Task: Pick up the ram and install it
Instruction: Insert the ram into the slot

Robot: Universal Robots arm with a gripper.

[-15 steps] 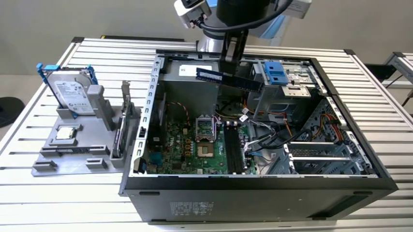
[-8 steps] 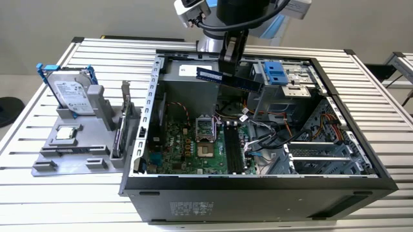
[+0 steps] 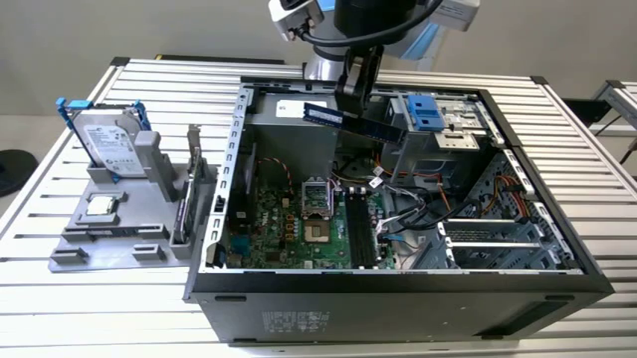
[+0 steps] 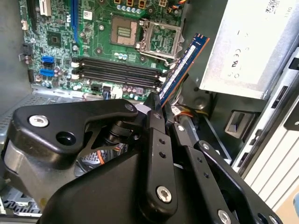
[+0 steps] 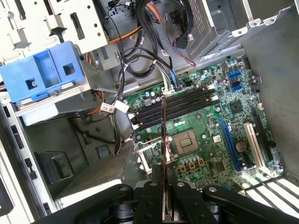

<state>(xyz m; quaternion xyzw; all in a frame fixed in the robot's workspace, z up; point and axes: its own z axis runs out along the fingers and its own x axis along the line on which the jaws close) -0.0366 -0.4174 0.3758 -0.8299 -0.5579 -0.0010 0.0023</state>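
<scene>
The pick-up half is done, the gripper (image 3: 348, 103) clamped on the ram (image 3: 374, 128), which juts out beyond its fingertips over the open computer case (image 3: 398, 282), but the ram is not yet seated: the motherboard's empty memory slots (image 4: 117, 71) lie well below it

The case (image 3: 398, 302) is black, and the board (image 3: 298, 224) inside it is green with black slots (image 3: 359, 224). Over the case, the ram (image 3: 353, 123) is dark blue with black chips and the gripper (image 4: 156, 103) is black. Inside the case a caddy (image 3: 425, 112) is bright blue. Beside the case are a silver-labelled drive (image 3: 110, 145) with blue rails (image 3: 64, 112), a grey stand (image 3: 110, 239) and a white ribbed table (image 3: 100, 313).
</scene>
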